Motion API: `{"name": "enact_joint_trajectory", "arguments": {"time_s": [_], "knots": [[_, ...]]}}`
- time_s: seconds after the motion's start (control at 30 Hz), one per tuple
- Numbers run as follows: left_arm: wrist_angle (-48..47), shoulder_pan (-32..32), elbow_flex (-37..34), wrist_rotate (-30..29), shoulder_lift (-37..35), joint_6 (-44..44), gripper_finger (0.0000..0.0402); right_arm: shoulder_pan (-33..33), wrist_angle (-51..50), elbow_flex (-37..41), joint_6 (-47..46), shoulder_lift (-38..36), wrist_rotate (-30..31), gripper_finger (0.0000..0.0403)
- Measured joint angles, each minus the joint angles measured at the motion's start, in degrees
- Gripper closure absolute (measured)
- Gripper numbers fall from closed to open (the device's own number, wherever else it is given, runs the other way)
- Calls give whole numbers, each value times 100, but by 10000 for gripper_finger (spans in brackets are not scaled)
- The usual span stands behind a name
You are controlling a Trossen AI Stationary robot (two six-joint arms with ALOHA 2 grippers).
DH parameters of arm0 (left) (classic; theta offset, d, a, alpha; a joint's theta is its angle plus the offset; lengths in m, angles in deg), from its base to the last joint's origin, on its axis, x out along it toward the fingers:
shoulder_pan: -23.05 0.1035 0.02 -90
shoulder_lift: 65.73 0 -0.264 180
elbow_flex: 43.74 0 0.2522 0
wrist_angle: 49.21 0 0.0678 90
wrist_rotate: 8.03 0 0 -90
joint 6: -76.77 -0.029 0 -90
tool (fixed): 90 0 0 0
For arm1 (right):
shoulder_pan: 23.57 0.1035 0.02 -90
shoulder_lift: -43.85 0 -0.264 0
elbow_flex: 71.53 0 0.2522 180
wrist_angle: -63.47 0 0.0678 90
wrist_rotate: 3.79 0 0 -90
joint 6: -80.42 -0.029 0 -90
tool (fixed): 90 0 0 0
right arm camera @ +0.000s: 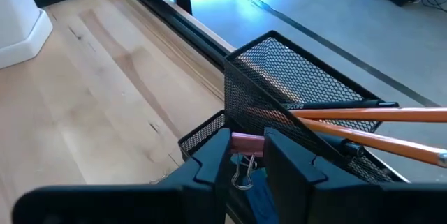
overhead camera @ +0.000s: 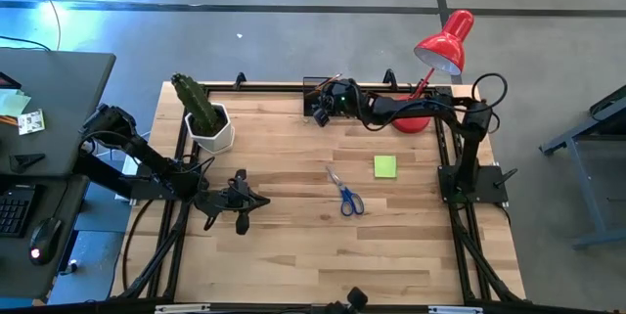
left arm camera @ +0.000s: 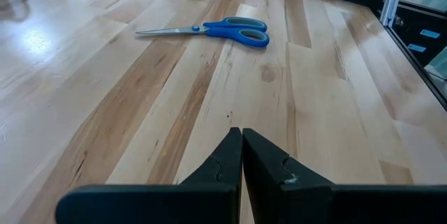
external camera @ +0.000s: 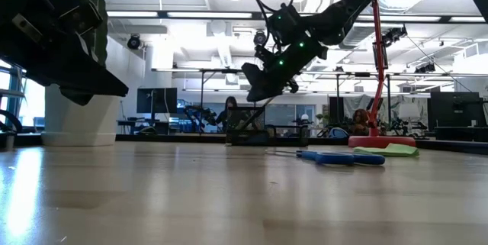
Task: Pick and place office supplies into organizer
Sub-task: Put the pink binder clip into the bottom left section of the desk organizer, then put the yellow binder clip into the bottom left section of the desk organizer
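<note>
Overhead lighting is illuminating the worktop [overhead camera: 293, 197] evenly and brightly. Blue-white glare is washing the floor at 10 o'clock in the high view. In the low view, ceiling strip lights are backlighting both arms into silhouettes, and the near worktop surface is blurring. Soft sheen is showing on the wood in the left wrist view.

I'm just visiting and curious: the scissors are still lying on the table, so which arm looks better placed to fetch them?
Probably the left. The left gripper hovers shut and empty, with the scissors straight ahead of it on the table. The right gripper is busy over the organizer, with a pink binder clip between its fingers.
</note>
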State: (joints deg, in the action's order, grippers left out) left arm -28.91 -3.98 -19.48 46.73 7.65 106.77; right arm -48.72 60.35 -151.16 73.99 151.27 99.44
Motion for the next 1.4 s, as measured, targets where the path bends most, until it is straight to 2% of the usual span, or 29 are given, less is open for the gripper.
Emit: {"name": "enact_joint_trajectory", "arguments": {"time_s": [0.33,0.5,0.63,0.77,1.07,1.4], "knots": [[2,0,0,0,0,-12,399,0,81,4,-48,9,4,271],[2,0,0,-9,0,-13,399,94,256,4,20,48,-854,254],[6,0,0,-78,0,-13,399,208,346,-60,-558,244,-1094,261],[11,2,0,-152,0,-13,399,204,-94,-419,-882,423,-1288,273],[22,4,0,-190,0,-79,399,319,-1751,-1674,-812,971,-1528,286],[20,2,0,-160,0,-79,399,369,-2681,-2356,-1074,1732,-1507,284]]}}
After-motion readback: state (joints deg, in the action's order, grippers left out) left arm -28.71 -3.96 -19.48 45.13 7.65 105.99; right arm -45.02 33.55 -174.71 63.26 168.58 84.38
